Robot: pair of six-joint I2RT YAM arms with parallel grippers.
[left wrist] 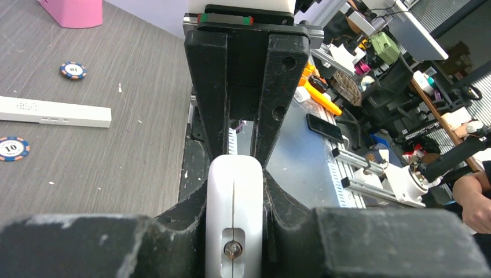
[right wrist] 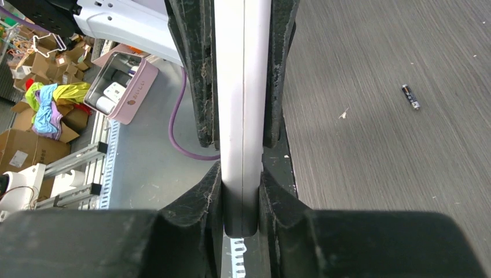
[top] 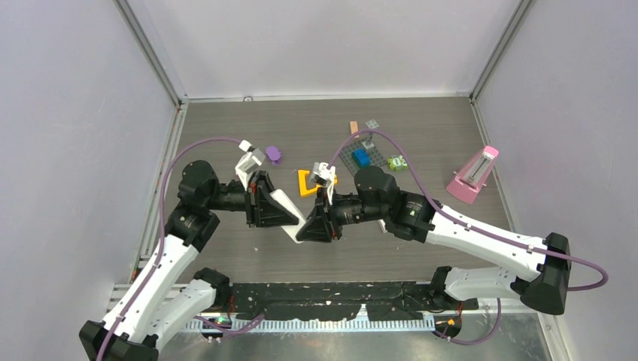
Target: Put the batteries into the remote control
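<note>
The white remote control (top: 289, 209) hangs above the table, held between both grippers. My left gripper (top: 280, 213) is opening around one end; in the left wrist view that rounded end (left wrist: 234, 197) sits between my fingers (left wrist: 286, 208), with a small metal contact in its slot. My right gripper (top: 313, 226) is shut on the other end, seen edge-on in the right wrist view (right wrist: 242, 116). One slim dark battery (right wrist: 410, 96) lies on the wood table to the left. The other batteries are out of view.
A white flat bar (left wrist: 55, 112) and two poker chips (left wrist: 73, 70) lie on the table. At the back are a purple piece (top: 274, 154), an orange frame (top: 307, 183), a grey plate with a blue block (top: 362, 156), an orange stick (top: 353, 127) and a pink metronome (top: 474, 174).
</note>
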